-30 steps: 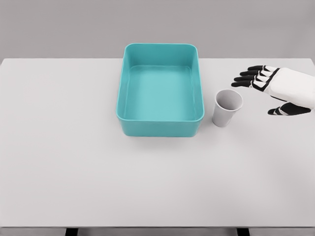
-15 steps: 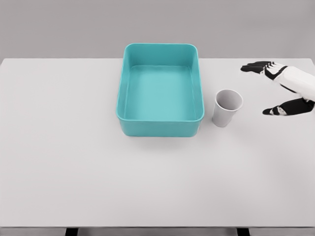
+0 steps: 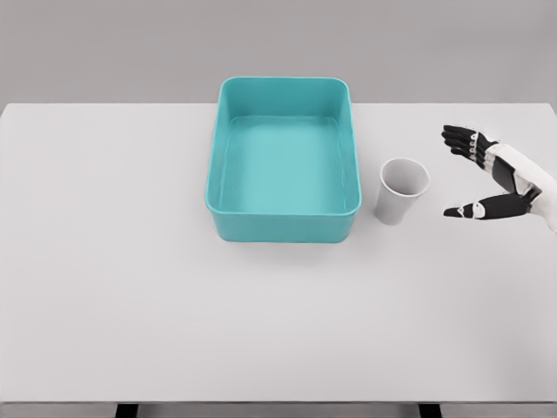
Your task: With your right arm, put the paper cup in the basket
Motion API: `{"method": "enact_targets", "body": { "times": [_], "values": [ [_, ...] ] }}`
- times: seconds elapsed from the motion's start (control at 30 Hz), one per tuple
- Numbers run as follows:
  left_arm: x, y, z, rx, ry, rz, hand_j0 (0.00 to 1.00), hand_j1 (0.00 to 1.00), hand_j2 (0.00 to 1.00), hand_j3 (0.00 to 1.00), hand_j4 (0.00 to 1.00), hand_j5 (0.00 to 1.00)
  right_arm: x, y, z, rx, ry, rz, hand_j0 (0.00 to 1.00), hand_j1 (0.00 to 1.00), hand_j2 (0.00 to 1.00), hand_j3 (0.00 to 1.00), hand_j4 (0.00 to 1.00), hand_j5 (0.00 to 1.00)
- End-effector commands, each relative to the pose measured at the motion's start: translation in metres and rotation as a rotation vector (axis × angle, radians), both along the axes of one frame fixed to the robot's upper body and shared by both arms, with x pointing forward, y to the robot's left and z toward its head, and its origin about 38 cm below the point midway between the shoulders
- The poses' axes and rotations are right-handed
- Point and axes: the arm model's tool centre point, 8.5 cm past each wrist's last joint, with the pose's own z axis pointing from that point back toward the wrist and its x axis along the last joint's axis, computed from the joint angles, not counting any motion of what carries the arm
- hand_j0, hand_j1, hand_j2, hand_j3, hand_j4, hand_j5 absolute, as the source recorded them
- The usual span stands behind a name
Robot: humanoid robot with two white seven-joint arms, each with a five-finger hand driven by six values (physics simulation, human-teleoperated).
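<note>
A white paper cup (image 3: 402,191) stands upright on the table, just right of the teal basket (image 3: 284,225). The basket is a rectangular tub and holds nothing. My right hand (image 3: 454,172) comes in from the right edge and hovers a short way right of the cup, apart from it. It is open, with the black fingers (image 3: 459,138) spread above and the thumb below, the palm turned toward the cup. The left arm is out of view.
The white table (image 3: 130,287) stretches wide to the left and toward the front edge. A plain grey wall lies behind it.
The right hand has drawn back to the right and dropped lower, turning so that its palm faces the cup. Cup and basket have stayed where they were.
</note>
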Motion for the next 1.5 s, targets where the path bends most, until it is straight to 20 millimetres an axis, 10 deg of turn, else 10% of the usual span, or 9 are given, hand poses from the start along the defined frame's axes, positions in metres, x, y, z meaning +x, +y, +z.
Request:
{"method": "enact_targets", "body": {
  "times": [0.0,0.77,1.47],
  "values": [
    [0.000,0.000,0.000,0.000,0.001,0.000,1.00,1.00,1.00,1.00,1.00,1.00,0.001,0.002,-0.006,0.074,0.007,-0.017,1.00,1.00,1.00,1.00,1.00,1.00],
    [0.000,0.000,0.000,0.000,-0.001,0.001,1.00,1.00,1.00,1.00,1.00,1.00,-0.007,0.017,-0.084,0.301,0.143,-0.099,1.00,1.00,1.00,1.00,1.00,1.00],
    [0.000,0.000,0.000,0.000,-0.001,0.000,1.00,1.00,1.00,1.00,1.00,1.00,0.004,0.034,-0.092,0.327,0.158,-0.085,1.00,1.00,1.00,1.00,1.00,1.00]
  ]
}}
